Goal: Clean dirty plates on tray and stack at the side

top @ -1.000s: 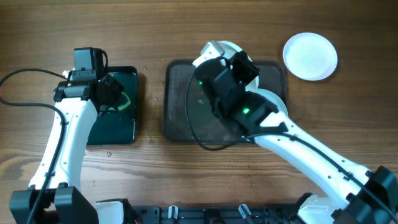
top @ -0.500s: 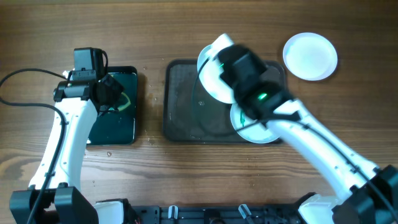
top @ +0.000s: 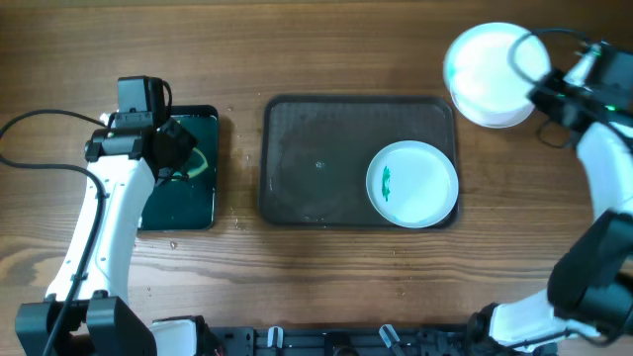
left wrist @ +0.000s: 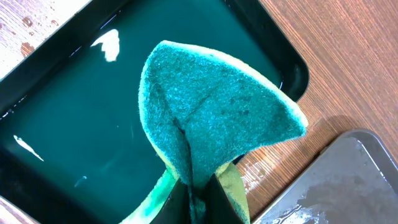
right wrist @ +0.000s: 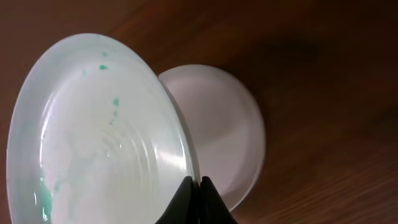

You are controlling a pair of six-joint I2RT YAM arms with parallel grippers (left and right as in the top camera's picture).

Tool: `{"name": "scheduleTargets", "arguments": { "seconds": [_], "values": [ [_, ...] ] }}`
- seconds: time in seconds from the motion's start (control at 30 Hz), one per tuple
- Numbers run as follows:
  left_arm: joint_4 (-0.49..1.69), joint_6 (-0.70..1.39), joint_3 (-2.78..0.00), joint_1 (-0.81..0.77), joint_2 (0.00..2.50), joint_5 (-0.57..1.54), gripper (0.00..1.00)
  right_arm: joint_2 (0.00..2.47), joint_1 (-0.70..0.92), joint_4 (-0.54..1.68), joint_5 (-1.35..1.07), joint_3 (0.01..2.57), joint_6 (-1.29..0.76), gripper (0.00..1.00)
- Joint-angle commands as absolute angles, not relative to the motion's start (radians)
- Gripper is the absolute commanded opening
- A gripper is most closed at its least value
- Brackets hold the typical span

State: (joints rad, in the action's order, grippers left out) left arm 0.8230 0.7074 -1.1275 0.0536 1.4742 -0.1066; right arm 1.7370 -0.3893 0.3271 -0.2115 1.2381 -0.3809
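My right gripper [top: 541, 91] [right wrist: 200, 184] is shut on the rim of a white plate [top: 482, 57] [right wrist: 93, 137] with small green specks, held tilted above a second white plate [top: 497, 111] [right wrist: 227, 124] that lies on the table right of the tray. A third white plate [top: 420, 188] with a green smear [top: 386, 181] lies in the right part of the large dark tray [top: 316, 158]. My left gripper [top: 182, 158] [left wrist: 198, 190] is shut on a folded green cloth [left wrist: 211, 112] above the small black tray [top: 173, 203] [left wrist: 68, 118].
Bare wooden table lies all round both trays. A corner of the large tray [left wrist: 339, 183] shows wet in the left wrist view. Black cables run along the left arm and the right arm [top: 603, 148].
My right arm has carried the plate from over the large tray to the far right, above the plate on the table. The plate on the tray is uncovered. The left arm has not moved.
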Motion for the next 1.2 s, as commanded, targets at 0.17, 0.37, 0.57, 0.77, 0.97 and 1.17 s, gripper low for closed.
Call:
{"name": "scheduleTargets", "arguments": {
  "seconds": [0.17, 0.37, 0.57, 0.77, 0.97, 1.17],
  "values": [
    [0.819, 0.688, -1.126, 0.058, 1.472, -0.083, 0.04, 1.890, -0.425, 0.201, -0.381, 1.232, -0.470, 0.08],
    [0.799, 0.688, -1.126, 0.058, 1.472, -0.044, 0.04, 1.901, -0.400, 0.204, -0.265, 1.232, -0.471, 0.51],
    [0.797, 0.688, -1.126, 0.058, 1.472, -0.045, 0.04, 1.880, -0.397, 0.255, -0.435, 1.232, -0.435, 0.68],
    [0.797, 0.688, -1.126, 0.058, 1.472, -0.041, 0.04, 1.861, -0.341, 0.399, -0.603, 1.232, -0.215, 0.70],
    [0.797, 0.688, -1.126, 0.058, 1.472, -0.041, 0.04, 1.861, -0.198, 0.563, -0.519, 1.222, 0.078, 0.75],
    [0.797, 0.692, -1.126, 0.058, 1.472, -0.041, 0.04, 1.862, -0.043, 0.562, -0.292, 1.183, 0.135, 0.79]
  ]
}}
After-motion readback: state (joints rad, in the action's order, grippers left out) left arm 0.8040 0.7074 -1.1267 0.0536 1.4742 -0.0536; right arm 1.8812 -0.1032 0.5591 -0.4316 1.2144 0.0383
